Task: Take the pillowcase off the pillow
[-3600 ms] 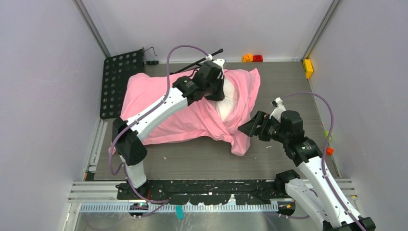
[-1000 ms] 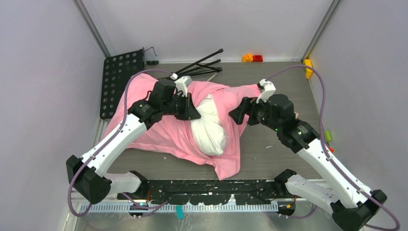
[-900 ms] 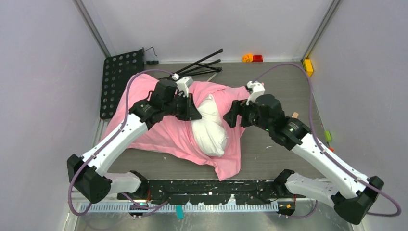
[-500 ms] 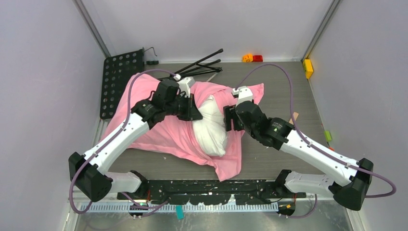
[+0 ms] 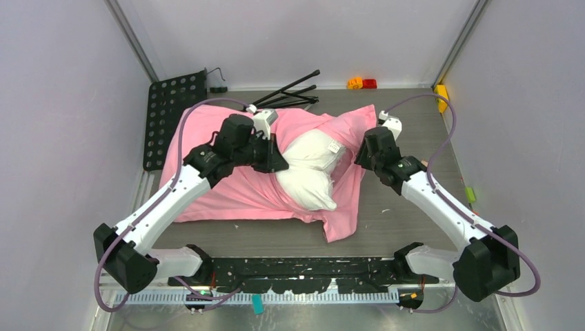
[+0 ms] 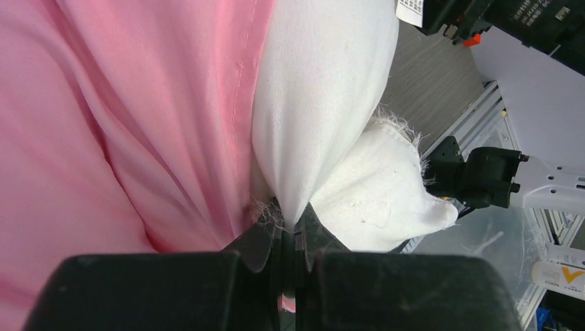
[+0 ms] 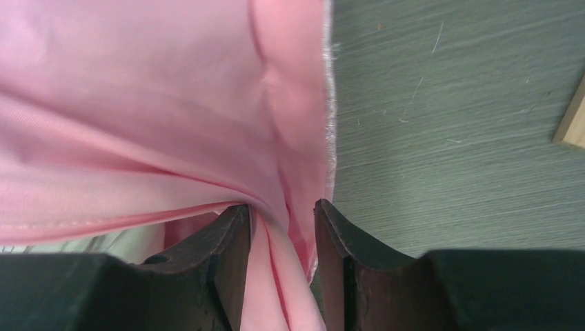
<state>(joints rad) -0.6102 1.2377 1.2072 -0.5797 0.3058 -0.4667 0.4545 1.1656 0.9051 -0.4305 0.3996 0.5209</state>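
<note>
Nearest the arm bases at the bottom of the top view, a loose flap of the pillowcase trailed onto the bare grey counter just right of centre. The pink cover served as the only container in view. Its mouth gaped toward the right, and the pillow stuck out of it at the middle of the frame, lying on the cover's spread lower layer. How much of the pillow sat inside the left part could not be told. The exposed end was plump, white and creased into two lobes, with a small tag near its upper right edge. The pillowcase was matte pink cloth, rumpled in long folds. It stretched from the left third of the frame to just right of centre, with a frayed pale hem showing in the right wrist view. The left gripper met the pillow at its left edge. In its wrist view the jaws were pressed together on a frayed pinch of the white fabric, with pink cloth lying against it on the left. The right gripper sat at the cover's right edge, its jaws part open around a bunched fold of pink fabric that lay between them. Farther back lay a black perforated plate at upper left and a folded black tripod touching the cover's far edge. Small orange and red blocks and a yellow block sat along the far edge.
</note>
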